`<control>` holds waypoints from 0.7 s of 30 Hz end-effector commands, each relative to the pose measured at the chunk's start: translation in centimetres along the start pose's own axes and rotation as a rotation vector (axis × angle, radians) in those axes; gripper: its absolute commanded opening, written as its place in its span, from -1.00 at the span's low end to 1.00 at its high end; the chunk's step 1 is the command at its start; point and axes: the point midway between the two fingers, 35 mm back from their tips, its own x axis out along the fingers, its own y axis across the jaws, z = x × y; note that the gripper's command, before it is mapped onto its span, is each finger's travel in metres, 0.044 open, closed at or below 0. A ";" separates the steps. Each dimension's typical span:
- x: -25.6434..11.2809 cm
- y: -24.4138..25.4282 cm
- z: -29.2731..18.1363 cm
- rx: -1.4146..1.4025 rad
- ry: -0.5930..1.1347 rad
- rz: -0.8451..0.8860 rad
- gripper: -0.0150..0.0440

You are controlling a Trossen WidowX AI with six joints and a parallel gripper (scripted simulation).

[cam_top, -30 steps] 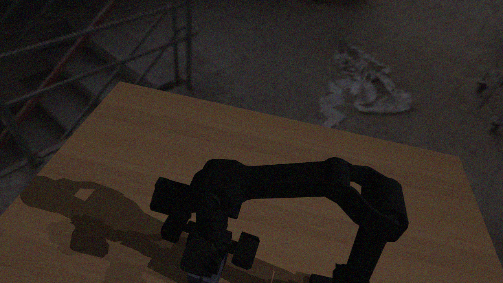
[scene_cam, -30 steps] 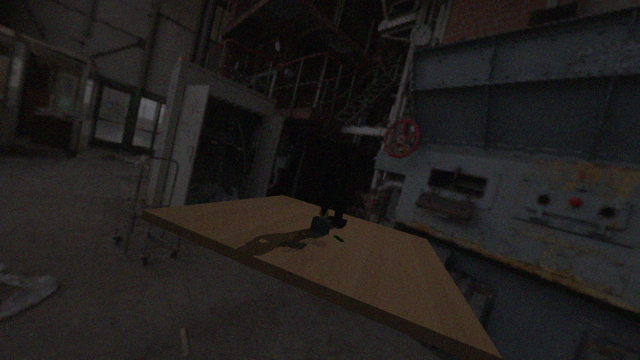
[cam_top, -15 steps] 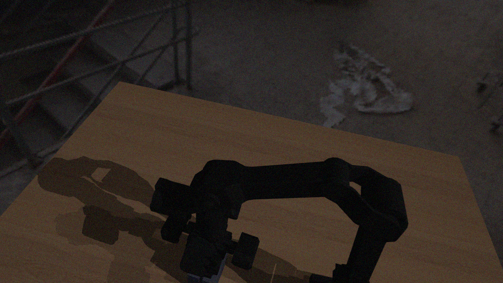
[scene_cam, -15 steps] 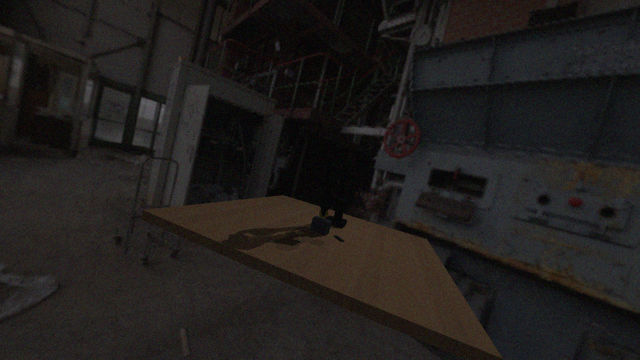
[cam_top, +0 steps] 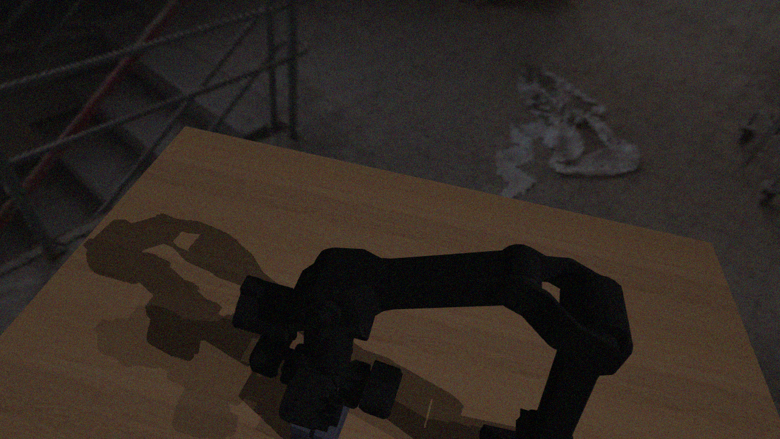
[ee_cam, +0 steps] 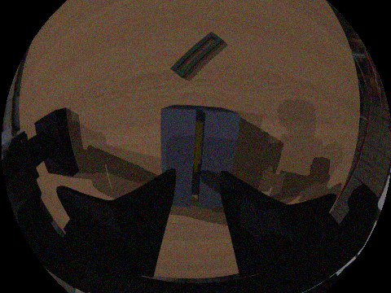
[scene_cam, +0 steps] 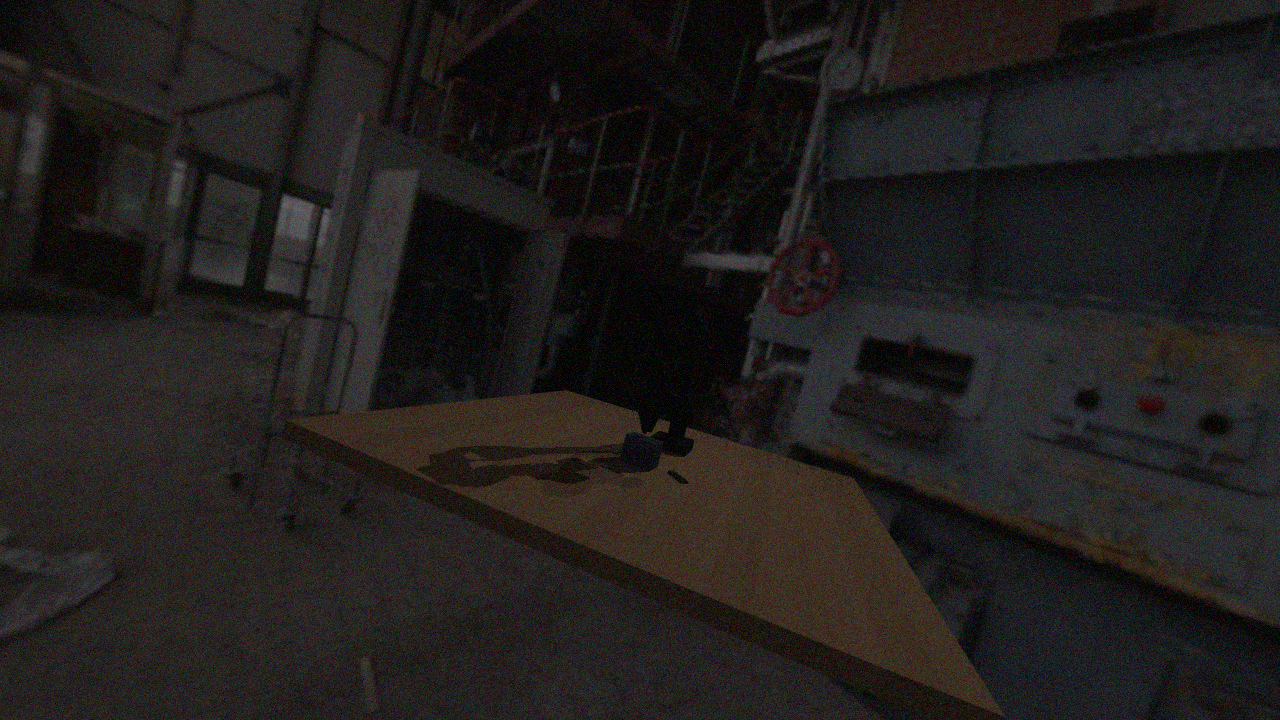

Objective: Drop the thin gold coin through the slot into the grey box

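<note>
The closed grey box [cam_top: 333, 427] [scene_cam: 640, 454] [ee_cam: 179, 150] looks bluish in the dim light. Its narrow slot runs away from my gripper in the wrist view. The gold coin [ee_cam: 198, 142] shows as a thin yellow strip in the slot, on edge and in line with it; how deep it sits I cannot tell. My gripper [ee_cam: 198, 175] is open, with its fingertips apart over the near part of the lid, one on each side of the slot, and nothing between them. The dark-green holder [scene_cam: 677, 477] [ee_cam: 204, 57] lies empty beyond the box.
The wooden table [cam_top: 327, 191] [scene_cam: 760, 555] [ee_cam: 122, 61] carries the arm's dark shadows. The black arm [cam_top: 446, 281] arches over it from the lower right in the top view. A black block [ee_cam: 57, 142], apparently part of the arm's base, stands left of the box in the wrist view.
</note>
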 end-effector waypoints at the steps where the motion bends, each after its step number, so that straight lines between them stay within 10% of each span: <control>1: -0.3 0.0 0.0 0.000 0.000 0.000 0.23; 10: -3.4 0.0 0.0 -0.001 0.000 0.002 1.00; 21: -6.1 0.3 0.0 -0.002 0.000 0.005 1.00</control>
